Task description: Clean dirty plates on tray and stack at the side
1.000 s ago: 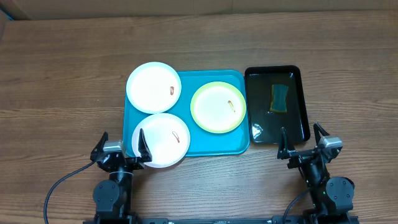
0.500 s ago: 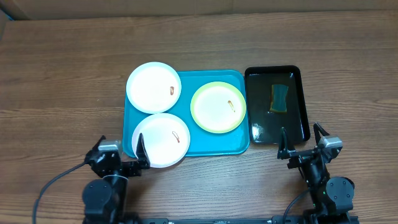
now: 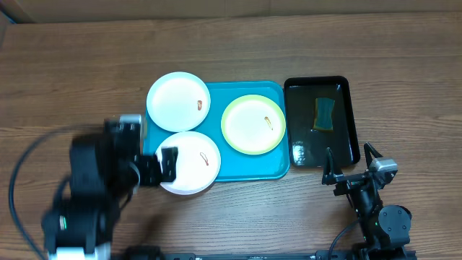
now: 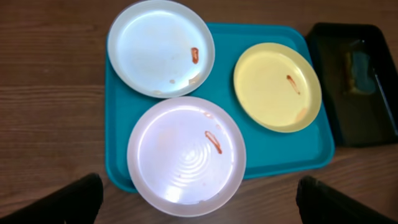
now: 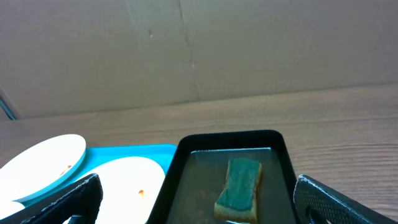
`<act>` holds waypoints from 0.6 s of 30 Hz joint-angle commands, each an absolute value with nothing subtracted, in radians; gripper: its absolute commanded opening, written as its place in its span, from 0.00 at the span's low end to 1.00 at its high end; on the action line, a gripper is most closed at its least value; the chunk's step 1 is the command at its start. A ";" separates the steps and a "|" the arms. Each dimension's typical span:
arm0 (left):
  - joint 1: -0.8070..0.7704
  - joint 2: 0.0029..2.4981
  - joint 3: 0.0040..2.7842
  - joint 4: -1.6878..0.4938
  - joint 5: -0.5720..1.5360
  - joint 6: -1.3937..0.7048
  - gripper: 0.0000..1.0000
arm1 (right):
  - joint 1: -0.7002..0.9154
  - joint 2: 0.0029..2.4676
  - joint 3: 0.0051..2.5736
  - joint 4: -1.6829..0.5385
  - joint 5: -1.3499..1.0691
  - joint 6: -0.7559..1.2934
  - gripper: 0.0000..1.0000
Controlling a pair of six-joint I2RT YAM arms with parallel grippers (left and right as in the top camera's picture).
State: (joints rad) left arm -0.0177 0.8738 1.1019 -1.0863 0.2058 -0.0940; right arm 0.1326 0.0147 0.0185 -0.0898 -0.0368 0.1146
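There are three plates, two plain white and one with a green rim. The first white plate point(image 3: 178, 101) sits at the far left corner of the one blue tray point(image 3: 249, 166) and pokes out over its rim. The second white plate point(image 3: 191, 160) sits nearer the robot and hangs over the tray's near rim. The green-rim plate point(image 3: 253, 124) lies all inside the tray, on the right side. Each plate has one small red-brown smear point(image 4: 213, 142) on it. There is one black tray point(image 3: 317, 80), just beside the blue tray on the right, and one green sponge point(image 3: 325, 113) lies in it. Everything is on one brown wooden table point(image 3: 72, 72). There are two claws. The left claw point(image 4: 199, 193) is spread wide and holds nothing, and it hangs up high over the second white plate. The right claw point(image 3: 349, 162) is spread wide too and holds nothing, and it hangs well above the table by the near end of the black tray. A second ago the left claw hung well above the near edge of the table, just like the right one. Now the left arm has gone up and looks big and blurry from above, at the left of the blue tray. The right claw has not moved. The plates, both trays and the sponge are where they were.
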 commanded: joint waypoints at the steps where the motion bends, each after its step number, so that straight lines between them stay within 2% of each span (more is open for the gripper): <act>1: -0.012 1.045 1.262 -1.159 0.309 -0.090 1.00 | 0.129 0.003 0.008 -0.082 -0.028 0.111 1.00; 9: -0.024 1.295 1.294 -1.178 0.496 -0.199 1.00 | 0.129 0.003 0.008 -0.082 -0.028 0.111 1.00; 18: -0.128 1.453 1.277 -1.206 0.487 -0.166 1.00 | 0.129 0.003 0.008 -0.054 -0.041 0.113 1.00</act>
